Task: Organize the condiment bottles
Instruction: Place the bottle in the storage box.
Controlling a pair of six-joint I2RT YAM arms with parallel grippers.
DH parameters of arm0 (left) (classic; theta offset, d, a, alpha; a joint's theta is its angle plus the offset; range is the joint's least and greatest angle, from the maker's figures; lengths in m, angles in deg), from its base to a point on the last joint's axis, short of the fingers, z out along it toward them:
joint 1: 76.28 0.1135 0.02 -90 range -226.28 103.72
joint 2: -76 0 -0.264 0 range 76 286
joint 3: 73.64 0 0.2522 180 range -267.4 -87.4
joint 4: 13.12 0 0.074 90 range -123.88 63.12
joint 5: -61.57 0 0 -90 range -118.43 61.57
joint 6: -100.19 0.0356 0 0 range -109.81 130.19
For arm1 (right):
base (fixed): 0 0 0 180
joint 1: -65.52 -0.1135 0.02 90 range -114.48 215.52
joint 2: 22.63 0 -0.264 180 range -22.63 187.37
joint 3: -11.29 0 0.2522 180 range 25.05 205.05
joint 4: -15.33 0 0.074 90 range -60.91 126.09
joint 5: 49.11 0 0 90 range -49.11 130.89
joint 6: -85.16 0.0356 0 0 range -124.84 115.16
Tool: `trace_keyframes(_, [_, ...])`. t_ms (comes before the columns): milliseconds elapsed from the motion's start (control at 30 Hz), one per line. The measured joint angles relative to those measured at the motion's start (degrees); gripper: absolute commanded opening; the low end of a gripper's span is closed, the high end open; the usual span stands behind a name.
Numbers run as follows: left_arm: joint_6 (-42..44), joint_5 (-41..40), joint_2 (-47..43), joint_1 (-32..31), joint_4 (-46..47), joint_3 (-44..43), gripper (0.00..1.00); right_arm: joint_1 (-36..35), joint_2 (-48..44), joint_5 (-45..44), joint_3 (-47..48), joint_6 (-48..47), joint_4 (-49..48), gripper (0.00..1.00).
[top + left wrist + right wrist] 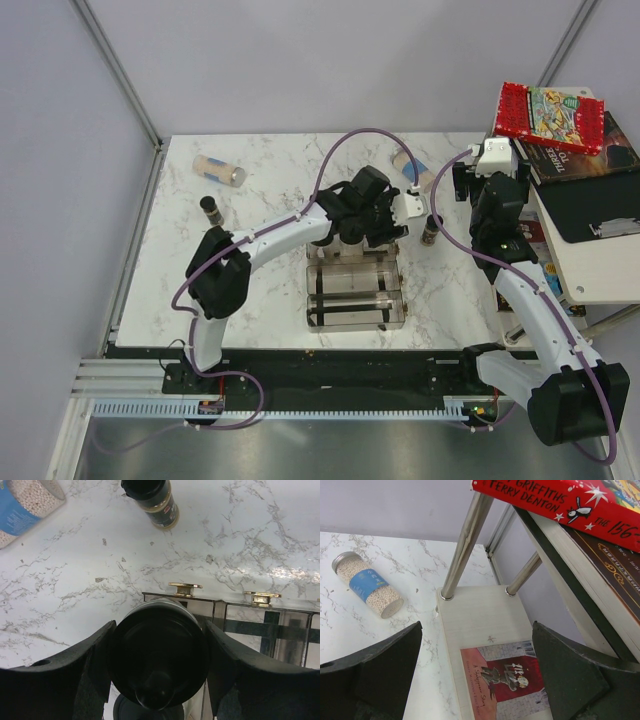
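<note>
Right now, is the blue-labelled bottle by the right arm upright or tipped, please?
Tipped: the blue-labelled bottle lies on its side on the marble table.

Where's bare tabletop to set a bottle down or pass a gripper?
Free: marble right of the rack up to the right arm; far-middle strip between the lying beige bottle and the left gripper; near-left corner outside the left arm. Crowded: rack's far end, where the left gripper holds a black-lidded jar, a spice bottle beside.
</note>
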Motion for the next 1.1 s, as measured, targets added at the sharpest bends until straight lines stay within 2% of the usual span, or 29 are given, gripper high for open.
trace_keyframes(67, [0.33, -0.35, 0.44, 0.07, 0.48, -0.17, 0.55, 0.00, 0.00, 0.04, 0.00, 0.00, 0.00, 0.98])
trace_keyframes(133, [0.63, -1.16, 1.09, 0.17, 1.25, -0.26, 0.45, 0.02, 0.00, 0.04, 0.00, 0.00, 0.00, 0.98])
trace_keyframes(200, [0.90, -1.81, 1.75, 0.33, 1.79, -0.26, 0.40, 0.07, 0.00, 0.13, 0.00, 0.00, 0.00, 0.98])
trace_keyframes(533, [0.85, -1.51, 1.97, 0.74, 2.64, -0.26, 0.30, 0.17, 0.00, 0.26, 0.00, 0.02, 0.04, 0.98])
trace_keyframes(833, [0.28, -0.94, 1.01, 0.68, 1.03, -0.17, 0.09, 0.17, 0.00, 0.35, 0.00, 0.00, 0.17, 0.98])
trace_keyframes(1100, [-1.14, 1.31, -0.17, 0.31, -3.28, 0.13, 0.02, 0.26, 0.00, 0.46, 0.00, 0.02, 0.46, 0.98])
